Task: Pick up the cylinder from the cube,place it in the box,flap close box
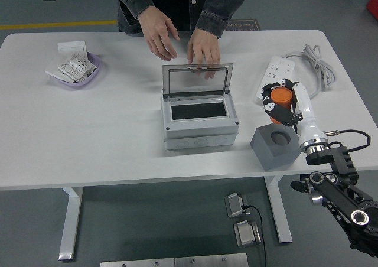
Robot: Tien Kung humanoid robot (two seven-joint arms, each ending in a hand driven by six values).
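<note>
right robot hand fingers wrapped round orange cylinder, clear above grey cube | open box off to its left, person's hand at lid | carry level, release over opening

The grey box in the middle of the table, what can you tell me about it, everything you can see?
The grey box looks like a plastic enclosure with rounded corners, sitting flat near the middle of the white table. Its clear, grey-framed lid is hinged at the back and stands open, roughly upright. Inside is a dark rectangular opening; whether anything lies in it I cannot tell. Round knock-out marks line its front wall. A person's hand rests at the lid's top edge. The robot's right hand holds an orange cylinder off to its right, not touching it.
</note>
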